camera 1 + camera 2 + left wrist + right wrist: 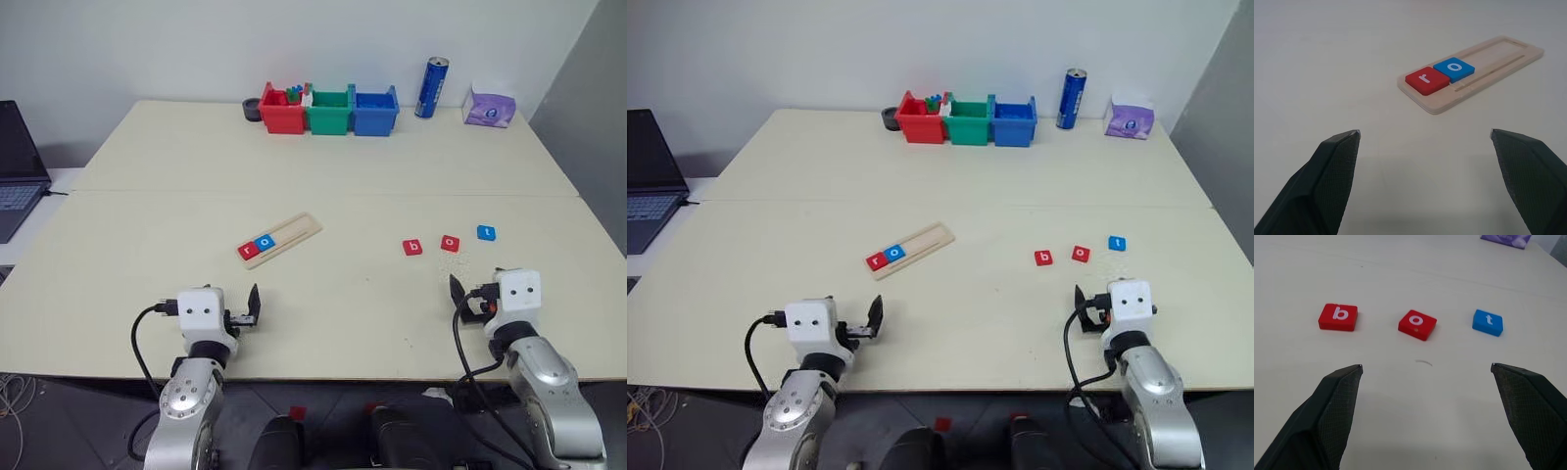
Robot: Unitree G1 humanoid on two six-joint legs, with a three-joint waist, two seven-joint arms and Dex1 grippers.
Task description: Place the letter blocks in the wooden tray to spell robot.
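Note:
The wooden tray [299, 229] lies slanted at mid-table. A red "r" block [1426, 80] and a blue "o" block [1454, 69] sit side by side at its near-left end, and the remainder of its groove is bare. Three loose letter blocks lie in a row on the right: red "b" [1338, 316], red "o" [1417, 324] and blue "t" [1488, 322]. My left gripper [1424, 132] hovers open short of the tray, holding nothing. My right gripper [1426, 366] is open and empty just short of the loose row.
Red [282, 113], green [329, 112] and blue [374, 111] bins stand at the table's far edge, with a blue can [431, 87] and a purple tissue pack [490, 106] to their right. A laptop [18, 166] sits off the left side.

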